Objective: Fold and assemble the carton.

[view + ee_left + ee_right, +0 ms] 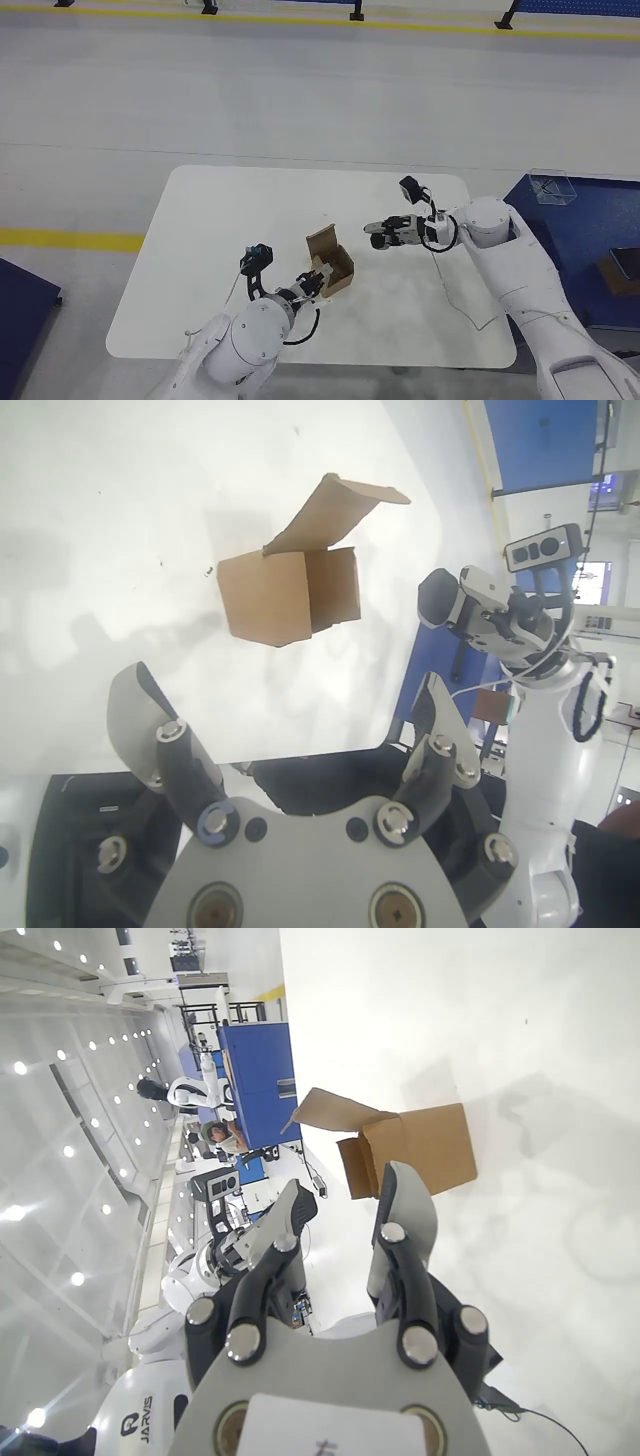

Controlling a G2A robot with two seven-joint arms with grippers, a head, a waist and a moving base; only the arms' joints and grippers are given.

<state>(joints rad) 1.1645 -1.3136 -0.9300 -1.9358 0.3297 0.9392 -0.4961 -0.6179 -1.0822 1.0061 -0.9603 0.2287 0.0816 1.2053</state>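
Your left gripper [282, 682] is wide open and empty, near the carton [280, 600], which stands on the table [220, 250] with one flap up. Your right gripper [347, 1183], also open and empty, faces its open end. The next move, I judge, is to brace the box and fold that flap shut.

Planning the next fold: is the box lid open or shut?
Open. The lid flap stands up, away from the box, leaving its mouth uncovered.

No legible text or numbers on the carton [330, 262] or table [250, 210].
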